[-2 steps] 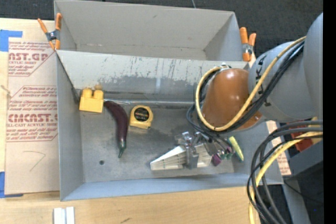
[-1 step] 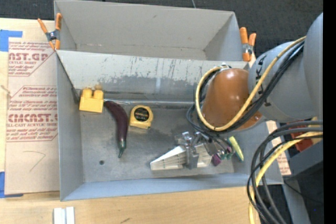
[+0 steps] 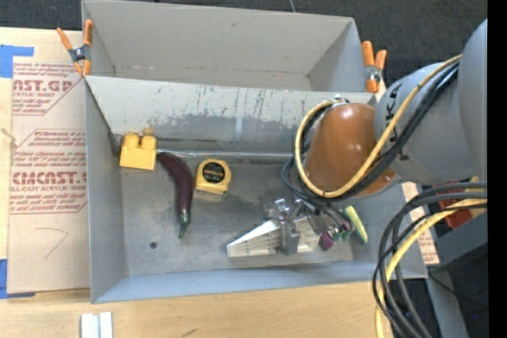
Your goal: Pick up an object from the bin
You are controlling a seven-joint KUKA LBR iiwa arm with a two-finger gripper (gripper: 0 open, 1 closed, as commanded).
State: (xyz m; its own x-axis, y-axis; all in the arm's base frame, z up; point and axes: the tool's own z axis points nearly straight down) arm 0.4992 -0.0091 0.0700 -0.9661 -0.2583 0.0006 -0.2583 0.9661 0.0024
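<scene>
My gripper (image 3: 291,227) is low in the bin's front right part, under the orange wrist cover. Its pale beige wedge-shaped finger points left. Whether anything is gripped cannot be made out. A small green and purple thing (image 3: 344,229) lies just right of the gripper, partly hidden by cables. A round yellow tape measure (image 3: 211,175) rests on the floor to the upper left of the gripper.
A dark purple toy eggplant (image 3: 181,191) lies left of the tape measure. A yellow block (image 3: 138,152) sits in the back left corner. The arm and its cables cover the bin's right side.
</scene>
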